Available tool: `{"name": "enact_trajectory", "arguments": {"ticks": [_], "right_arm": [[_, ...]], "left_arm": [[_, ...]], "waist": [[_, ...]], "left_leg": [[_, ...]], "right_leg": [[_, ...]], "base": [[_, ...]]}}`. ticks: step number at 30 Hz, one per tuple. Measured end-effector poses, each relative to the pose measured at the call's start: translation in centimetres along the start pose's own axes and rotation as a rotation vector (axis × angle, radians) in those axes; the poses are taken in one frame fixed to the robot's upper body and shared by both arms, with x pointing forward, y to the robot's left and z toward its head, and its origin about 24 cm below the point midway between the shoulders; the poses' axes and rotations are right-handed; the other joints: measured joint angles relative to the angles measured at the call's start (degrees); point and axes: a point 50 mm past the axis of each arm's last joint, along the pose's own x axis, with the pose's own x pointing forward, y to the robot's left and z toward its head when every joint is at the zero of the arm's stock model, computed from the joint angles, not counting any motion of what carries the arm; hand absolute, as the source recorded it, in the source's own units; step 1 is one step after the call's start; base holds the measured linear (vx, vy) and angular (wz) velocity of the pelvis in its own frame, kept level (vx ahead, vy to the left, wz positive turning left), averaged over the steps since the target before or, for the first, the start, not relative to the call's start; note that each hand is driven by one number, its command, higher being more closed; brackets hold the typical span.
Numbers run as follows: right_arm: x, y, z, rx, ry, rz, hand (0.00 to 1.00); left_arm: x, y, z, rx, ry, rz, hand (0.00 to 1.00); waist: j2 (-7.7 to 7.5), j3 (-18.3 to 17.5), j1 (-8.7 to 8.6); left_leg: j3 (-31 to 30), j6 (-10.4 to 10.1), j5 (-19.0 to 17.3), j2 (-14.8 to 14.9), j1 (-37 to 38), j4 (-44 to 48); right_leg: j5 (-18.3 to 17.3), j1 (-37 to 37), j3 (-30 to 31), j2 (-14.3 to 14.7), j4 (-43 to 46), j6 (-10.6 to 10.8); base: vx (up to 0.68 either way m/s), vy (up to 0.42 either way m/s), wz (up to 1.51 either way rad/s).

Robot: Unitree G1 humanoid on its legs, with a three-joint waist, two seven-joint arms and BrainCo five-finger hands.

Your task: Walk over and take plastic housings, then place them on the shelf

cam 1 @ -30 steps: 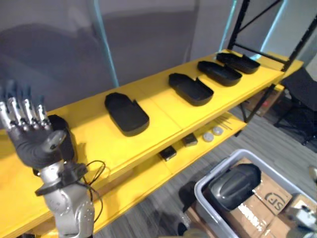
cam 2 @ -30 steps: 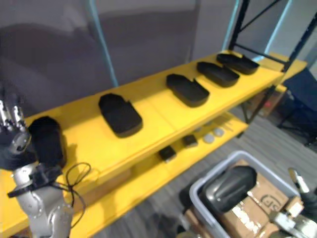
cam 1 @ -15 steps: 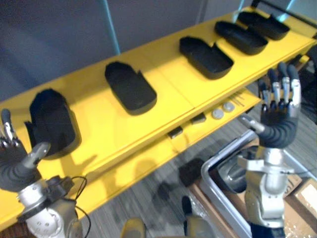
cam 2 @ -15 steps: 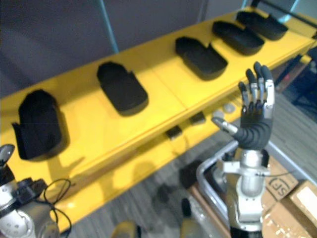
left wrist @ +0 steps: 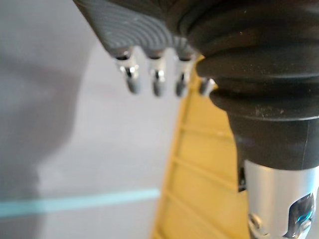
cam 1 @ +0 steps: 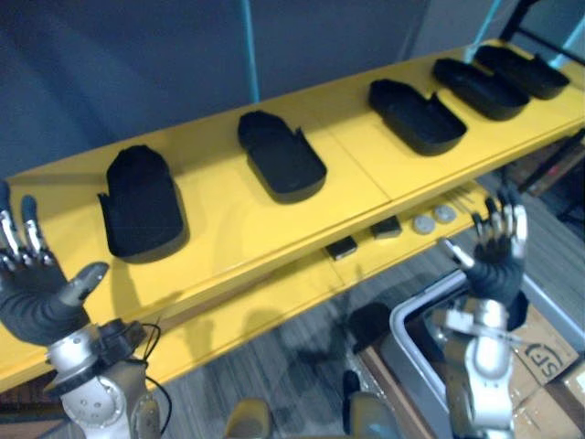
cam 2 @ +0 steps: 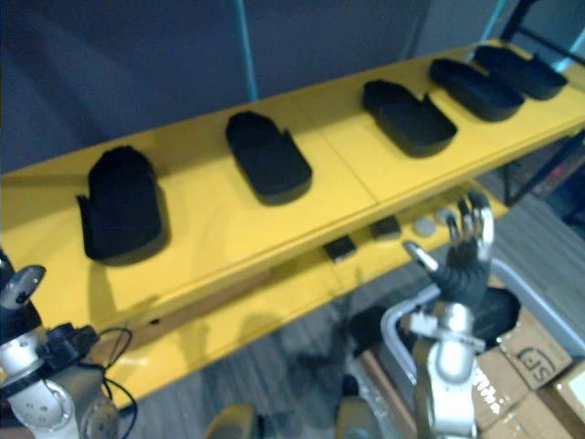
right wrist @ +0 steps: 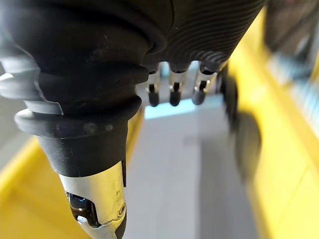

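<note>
Yellow shelf (cam 1: pixel 219 229) (grey wall (cam 1: pixel 137 73) behind) carries black plastic housings (cam 1: pixel 279 165).

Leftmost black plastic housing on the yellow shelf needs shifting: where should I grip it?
Probably across the long side walls of the black plastic housing, near its front end, coming from above with the open left hand, which is nearest. It lies flat on the yellow shelf, lengthwise front to back, with both sides free.

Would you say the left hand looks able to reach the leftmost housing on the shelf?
Probably yes: the open left hand sits just before the leftmost housing, with bare shelf between them.
</note>
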Motion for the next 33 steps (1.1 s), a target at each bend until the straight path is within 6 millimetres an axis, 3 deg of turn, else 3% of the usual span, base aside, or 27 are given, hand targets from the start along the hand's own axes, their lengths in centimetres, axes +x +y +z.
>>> {"name": "enact_trajectory", "arguments": {"ticks": [2,3,4,6,8,9,10,11,12,14,15,16,17,18,19,20,21,22,23,27,29,33], "right_arm": [[-0.7,-1.3,0.2,-0.034,0.009,0.001,0.0],[-0.7,-1.5,0.4,-0.032,-0.003,-0.007,0.0],[-0.6,-1.9,1.1,-0.038,-0.04,-0.019,0.0],[-0.4,-2.5,1.8,-0.05,-0.086,-0.042,0.0],[-0.3,-2.3,1.7,-0.046,-0.086,-0.037,0.0],[-0.3,-2.1,1.7,-0.039,-0.088,-0.03,0.0],[-0.1,-1.6,1.6,-0.032,-0.091,-0.011,0.0],[0.0,-1.4,1.5,-0.033,-0.088,-0.004,0.0],[0.6,-1.0,1.6,-0.029,-0.1,0.02,0.0],[1.1,-0.8,1.2,-0.033,-0.09,0.017,0.0],[1.2,-0.8,0.7,-0.041,-0.07,0.002,0.0],[0.9,-1.0,0.2,-0.057,-0.046,-0.005,0.0],[0.7,-1.1,-0.1,-0.07,-0.024,-0.004,0.0],[0.2,-1.1,-0.6,-0.076,0.01,0.0,0.0],[0.0,-0.8,-0.8,-0.066,0.022,0.006,0.0],[-0.1,-0.6,-0.9,-0.051,0.029,0.034,0.0],[-0.1,-0.5,-0.9,-0.049,0.031,0.047,0.0],[0.0,-0.3,-1.0,-0.045,0.043,0.08,0.0],[0.2,-0.1,-1.3,-0.051,0.064,0.102,0.0],[0.9,-0.7,-2.8,-0.091,0.148,0.08,0.0],[1.4,-1.1,-3.7,-0.085,0.178,0.017,0.0],[1.4,-2.2,-5.7,-0.071,0.263,-0.077,0.0]], "left_arm": [[0.0,-0.2,0.0,-0.001,0.003,0.013,0.0],[0.2,-0.3,0.1,0.01,-0.005,0.012,0.0],[0.7,-0.5,0.2,0.011,-0.025,0.005,0.0],[1.4,-0.8,0.1,0.002,-0.042,-0.003,0.0],[1.9,-0.6,0.1,0.014,-0.043,0.008,0.0],[2.0,-0.4,0.1,0.027,-0.037,0.015,0.0],[2.0,0.0,-0.1,0.049,-0.019,0.034,0.0],[2.1,0.3,-0.3,0.061,-0.01,0.048,0.0],[2.0,0.4,-0.8,0.064,0.024,0.061,0.0],[2.1,0.4,-1.4,0.07,0.05,0.058,0.0],[2.3,0.5,-1.6,0.073,0.049,0.059,0.0],[2.7,0.4,-1.7,0.07,0.038,0.046,0.0],[2.8,0.3,-1.7,0.063,0.037,0.045,0.0],[2.4,0.5,-1.8,0.066,0.053,0.049,0.0],[2.2,0.7,-1.8,0.073,0.065,0.056,0.0],[1.6,0.9,-2.0,0.065,0.084,0.088,0.0],[1.3,0.8,-2.1,0.058,0.093,0.099,0.0],[0.9,0.7,-2.3,0.044,0.111,0.118,0.0],[0.3,0.4,-2.7,0.016,0.137,0.145,0.0],[-0.6,-1.8,-4.2,-0.069,0.231,0.082,0.0],[-1.5,-2.7,-5.8,-0.091,0.32,0.025,0.0],[-4.8,-4.2,-9.6,-0.09,0.577,-0.069,0.0]], "waist": [[0.13,1.25,-1.15],[-0.27,1.08,-1.83],[-0.59,0.81,-2.87],[-0.56,0.67,-3.02],[-1.06,0.15,-2.72],[-1.43,-0.06,-2.55],[-3.11,-1.01,-2.49],[-3.41,-1.16,-2.52],[-2.16,-1.09,-2.45],[-0.59,-1.71,-2.58],[1.68,-2.58,-2.34],[0.56,-2.49,-2.95],[0.5,-2.51,-2.89],[-0.73,-3.07,-2.49],[-1.5,-3.3,-2.25],[-2.29,-3.44,-1.94],[-2.16,-3.43,-1.41],[-2.11,-3.13,-0.87],[-1.03,-2.35,-1.28],[0.92,-0.8,-2.44],[1.27,-0.26,-2.68],[1.62,0.07,-2.68]], "left_leg": [[8.87,1.47,0.58,2.1,4.53,-2.65],[10.57,1.73,0.99,2.33,5.24,-3.43],[13.38,1.9,2.31,2.89,6.14,-5.21],[16.81,1.37,5.11,3.87,7.36,-8.93],[21.18,-0.53,9.04,5.38,8.37,-13.42],[22.33,-1.07,9.58,5.69,8.35,-13.98],[24.41,-1.99,9.96,5.83,8.11,-13.6],[24.14,-2.15,10.0,6.0,7.78,-13.25],[22.42,-2.59,10.41,5.95,7.8,-15.08],[21.42,-2.5,11.5,6.59,8.14,-18.48],[23.99,-3.13,12.92,9.19,7.8,-19.53],[24.51,-3.55,13.71,9.26,8.31,-19.93],[24.66,-4.18,14.11,9.29,8.47,-19.94],[25.76,-5.1,14.58,9.73,8.91,-19.9],[26.1,-5.84,14.77,10.45,8.69,-19.89],[26.76,-7.64,15.75,12.18,8.21,-20.03],[27.41,-8.28,16.15,12.92,7.94,-19.96],[28.55,-9.47,17.02,13.96,7.84,-19.77],[28.91,-9.65,17.86,15.44,8.03,-19.73],[26.31,-8.49,18.72,16.43,7.9,-19.8],[25.86,-6.13,18.97,15.23,7.24,-20.22],[25.62,-4.69,19.79,12.42,6.92,-23.72]], "right_leg": [[7.01,2.03,-5.92,0.38,-5.19,-3.59],[5.94,1.69,-8.56,0.02,-3.33,-4.8],[2.68,0.79,-11.84,-1.02,1.86,-6.46],[-1.87,0.51,-13.97,-3.38,8.95,-6.38],[-4.44,1.01,-14.84,-8.01,14.9,-6.51],[-4.4,1.19,-15.54,-9.7,15.73,-6.58],[-2.01,2.2,-16.38,-12.48,15.31,-4.86],[-1.85,1.87,-17.33,-11.46,14.25,-4.23],[-0.64,1.1,-19.39,-10.02,12.54,-5.87],[3.92,0.98,-19.41,-6.13,5.7,-3.69],[4.89,2.11,-19.0,-3.75,0.85,-4.63],[-1.16,1.75,-20.12,-6.59,7.69,-9.29],[-2.59,2.28,-20.57,-8.04,9.66,-8.66],[-2.87,4.24,-20.49,-10.12,9.48,-7.12],[-3.43,5.23,-20.37,-9.59,7.04,-3.67],[-4.7,6.1,-23.16,-7.31,3.73,-1.73],[-5.26,6.07,-24.36,-6.55,2.44,-1.57],[-7.1,6.48,-26.55,-5.28,0.05,-2.71],[-7.21,6.87,-26.79,-3.5,-0.9,-3.39],[-8.35,6.36,-26.97,-2.1,0.43,-4.97],[-8.82,4.9,-26.48,-2.52,0.42,-4.92],[-7.99,4.02,-27.03,-4.12,-1.47,-3.78]], "base": [[-0.29,0.071,-1.69],[-0.32,0.041,-1.44],[-0.21,0.022,-1.09],[-0.15,-0.013,-1.04],[-0.05,-0.101,-1.05],[0.0,-0.174,-1.11],[-0.02,-0.157,-0.94],[-0.04,-0.202,-1.21],[-0.09,-0.13,-1.27],[-0.08,-0.093,-1.22],[-0.01,-0.117,-0.72],[0.0,-0.142,-0.51],[0.01,-0.168,-0.32],[0.01,-0.232,-0.36],[0.02,-0.366,-0.53],[0.02,-0.333,-0.47],[0.03,-0.337,-0.6],[0.02,-0.272,-0.51],[0.01,-0.258,-0.38],[-0.03,-0.124,-0.09],[-0.1,-0.056,-0.13],[-0.06,0.044,0.01]]}}
